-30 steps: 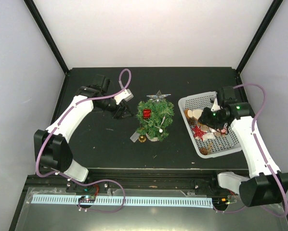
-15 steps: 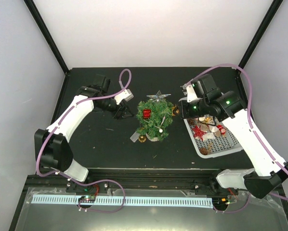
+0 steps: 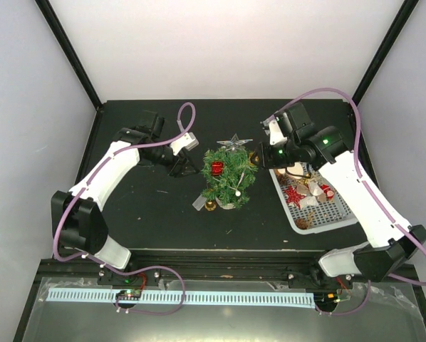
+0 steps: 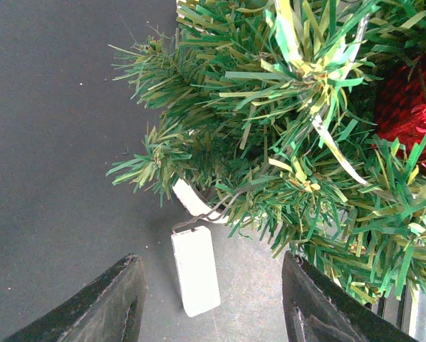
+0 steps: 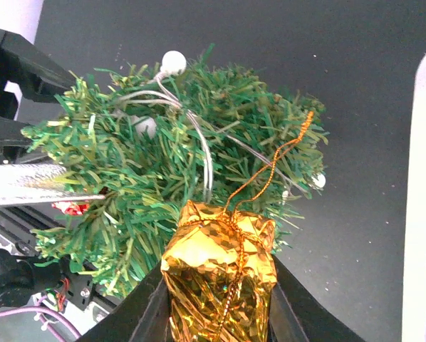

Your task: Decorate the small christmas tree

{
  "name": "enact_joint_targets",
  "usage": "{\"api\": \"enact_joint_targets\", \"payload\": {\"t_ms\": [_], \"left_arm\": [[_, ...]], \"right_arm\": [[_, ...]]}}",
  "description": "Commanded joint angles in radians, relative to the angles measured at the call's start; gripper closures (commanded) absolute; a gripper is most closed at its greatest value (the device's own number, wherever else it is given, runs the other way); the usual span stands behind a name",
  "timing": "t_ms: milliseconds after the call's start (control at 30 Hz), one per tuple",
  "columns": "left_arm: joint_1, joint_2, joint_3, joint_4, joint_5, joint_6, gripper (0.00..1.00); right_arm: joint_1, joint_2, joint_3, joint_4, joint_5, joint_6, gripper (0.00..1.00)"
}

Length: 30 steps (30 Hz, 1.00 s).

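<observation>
Swung from the basket (image 3: 290, 151) toward 9 o'clock, the right gripper (image 5: 220, 278) clenches a gold gift ornament (image 5: 220, 274) beside the small christmas tree (image 3: 229, 177), mid-table. Left gripper (image 3: 182, 167) hangs released at the tree's 9 o'clock.

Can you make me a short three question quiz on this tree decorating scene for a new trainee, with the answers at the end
1. True or false: the right pincer is shut on a gold gift box ornament.
2. Which ornament already sits on the small christmas tree? A) a red gift box B) a blue bell C) a green candle
3. Fill in: the spare ornaments lie in a white ____ to the tree's right in the top view.

Key
1. True; its string loops toward the branches.
2. A; a silver star tops the tree as well.
3. basket; a red star lies inside.
</observation>
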Motion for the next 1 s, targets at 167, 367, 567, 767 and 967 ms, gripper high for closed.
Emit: {"api": "enact_joint_targets", "payload": {"t_ms": [167, 367, 567, 767, 967], "left_arm": [[-0.004, -0.034, -0.008, 0.006, 0.019, -0.007, 0.46], [-0.004, -0.028, -0.010, 0.009, 0.021, -0.010, 0.46], [-0.006, -0.025, -0.016, 0.013, 0.022, -0.011, 0.46], [-0.009, -0.031, -0.030, 0.019, 0.021, -0.017, 0.45], [-0.012, -0.035, -0.037, 0.018, 0.018, -0.018, 0.45]], "right_arm": [[0.011, -0.054, -0.004, 0.077, -0.112, -0.026, 0.70], [0.043, -0.063, -0.037, 0.087, -0.138, -0.035, 0.70], [0.064, -0.060, -0.068, 0.104, -0.157, -0.040, 0.70], [0.065, -0.064, -0.117, 0.165, -0.153, -0.036, 0.70], [0.065, -0.064, -0.158, 0.238, -0.141, -0.017, 0.69]]}}
